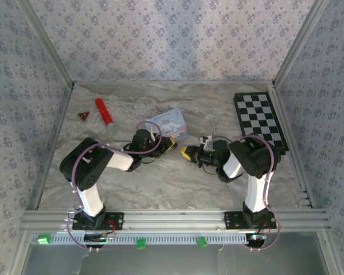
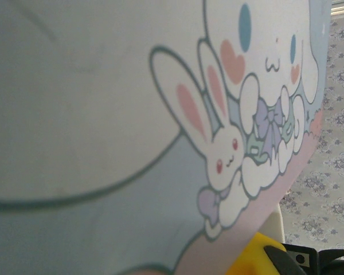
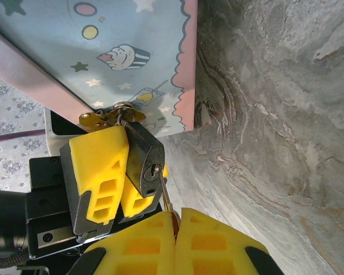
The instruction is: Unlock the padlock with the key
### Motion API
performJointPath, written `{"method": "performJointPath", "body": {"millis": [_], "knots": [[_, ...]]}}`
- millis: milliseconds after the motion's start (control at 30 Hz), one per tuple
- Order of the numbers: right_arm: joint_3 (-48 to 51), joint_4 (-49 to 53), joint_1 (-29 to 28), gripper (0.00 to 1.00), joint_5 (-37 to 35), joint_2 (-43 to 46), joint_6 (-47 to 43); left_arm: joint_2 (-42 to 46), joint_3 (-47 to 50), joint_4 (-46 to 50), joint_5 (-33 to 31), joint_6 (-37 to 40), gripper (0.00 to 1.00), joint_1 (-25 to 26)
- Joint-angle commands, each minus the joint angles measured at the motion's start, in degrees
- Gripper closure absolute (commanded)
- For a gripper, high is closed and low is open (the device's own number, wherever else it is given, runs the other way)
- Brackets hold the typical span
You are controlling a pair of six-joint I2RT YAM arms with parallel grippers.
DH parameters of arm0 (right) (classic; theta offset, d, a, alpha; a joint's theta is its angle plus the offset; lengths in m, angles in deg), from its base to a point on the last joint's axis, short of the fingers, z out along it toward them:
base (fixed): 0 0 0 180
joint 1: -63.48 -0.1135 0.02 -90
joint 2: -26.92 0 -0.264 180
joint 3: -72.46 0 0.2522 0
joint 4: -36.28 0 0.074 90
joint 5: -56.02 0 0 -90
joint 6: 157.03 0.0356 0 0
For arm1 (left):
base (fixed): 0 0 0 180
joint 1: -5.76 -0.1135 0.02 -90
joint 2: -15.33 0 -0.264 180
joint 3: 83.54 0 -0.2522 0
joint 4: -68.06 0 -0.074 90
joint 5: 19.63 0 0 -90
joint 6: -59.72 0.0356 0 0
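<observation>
1. The table (image 1: 178,177) is a matte slab with grey-beige marble veining. Its near edge is hidden behind a ribbed aluminium rail (image 1: 172,219).
2. A flat black-and-white checkerboard (image 1: 261,120) lies at the far right, with its outer edge close to the frame post.
3. The tin (image 3: 103,51) is smooth and pale blue with a pink border, printed with cartoon rabbits, stars and a cupcake. Through the left wrist camera it sits so close that its edges are cut off and the print goes soft. From above, its near side is tucked behind the left arm.
4. The left gripper (image 1: 171,145) has yellow plastic fingers with hollow rectangular cells. Through the right wrist camera I see them clenched on the padlock's body, with one finger largely hidden behind it.
5. The right gripper (image 3: 176,226) has its two yellow pads pressed together, pinching the key. The key's head is buried between them.
6. A glossy red cylinder (image 1: 105,113) with a white tip lies at the far left. The small dark triangular piece (image 1: 83,116) beside it is too small for me to make out.
7. The padlock (image 3: 144,157) is a dark, squarish metal block with rounded corners. It hangs at the tin's edge from a brass-coloured hasp (image 3: 106,117). Its shackle is mostly hidden, so I cannot tell whether it has sprung.
8. The key (image 3: 165,195) is a thin metallic sliver with its tip in the keyhole. I cannot tell how far it is turned.
</observation>
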Motion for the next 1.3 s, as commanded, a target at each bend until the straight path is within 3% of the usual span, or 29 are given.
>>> {"method": "performJointPath", "body": {"millis": [0, 1267], "knots": [[-0.35, -1.51, 0.02, 1.0, 0.12, 1.05, -0.74, -0.92, -0.51, -3.79, 2.58, -0.97, 0.91, -0.4], [-1.16, -1.51, 0.02, 1.0, 0.7, 0.79, -0.48, -0.14, -0.64, -3.47, 3.66, -1.13, 0.91, -0.7]]}}
